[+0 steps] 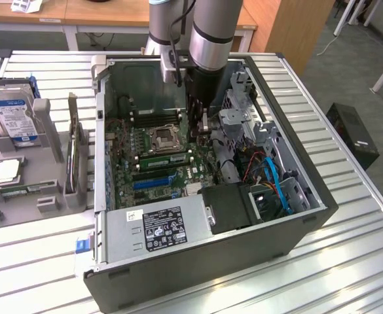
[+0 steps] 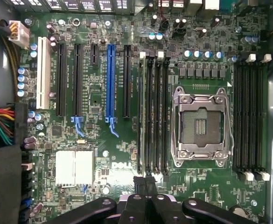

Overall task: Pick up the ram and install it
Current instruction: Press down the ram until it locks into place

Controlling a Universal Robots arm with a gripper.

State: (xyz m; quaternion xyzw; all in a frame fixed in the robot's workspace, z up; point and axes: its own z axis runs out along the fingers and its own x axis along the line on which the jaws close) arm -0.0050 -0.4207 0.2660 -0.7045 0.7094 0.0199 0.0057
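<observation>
Over the green motherboard, the black hand hangs shut, empty. A thin green ram stick sits in a slot beside the metal socket.

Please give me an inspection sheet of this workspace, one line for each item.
Surface: slatted silver metal table, carrying an open black computer case.
Job's things: long thin green ram stick, apparently seated beside the metal processor socket.
Clutter: grey plastic holder with a blue-labelled hard drive.
Grippers: black gripper shut, nothing seen in it, at the end of the black memory slots.
Cables: blue flat cable and coloured wire bundle inside the case.
Surroundings: black box on the floor; wooden desks behind.
</observation>
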